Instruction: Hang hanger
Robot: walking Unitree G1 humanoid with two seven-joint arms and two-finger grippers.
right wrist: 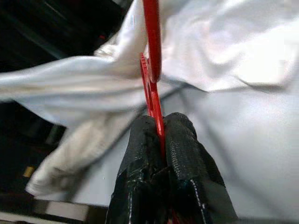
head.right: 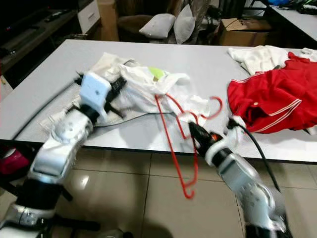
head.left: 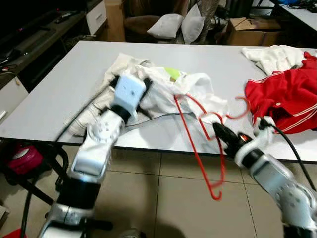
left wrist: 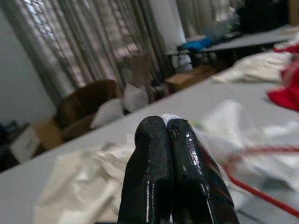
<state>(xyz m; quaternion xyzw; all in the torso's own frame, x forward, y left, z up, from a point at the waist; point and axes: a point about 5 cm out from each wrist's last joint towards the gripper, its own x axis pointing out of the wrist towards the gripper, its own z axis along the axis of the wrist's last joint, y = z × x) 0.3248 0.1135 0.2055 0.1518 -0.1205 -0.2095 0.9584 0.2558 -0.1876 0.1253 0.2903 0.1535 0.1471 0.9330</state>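
Thin red hanger (head.left: pixel 200 144), tilted over table edge, partly in front of white garment (head.left: pixel 168 91)

a: how many of each?
b: one red hanger (head.left: pixel 198 144), two white garments (head.left: pixel 163 91) (head.left: pixel 272 57), one red garment (head.left: pixel 285 96), all garments on one counter (head.left: pixel 74 74).
a: and at twelve o'clock?
b: two pillows (head.left: pixel 166 25) (head.left: pixel 192 22).
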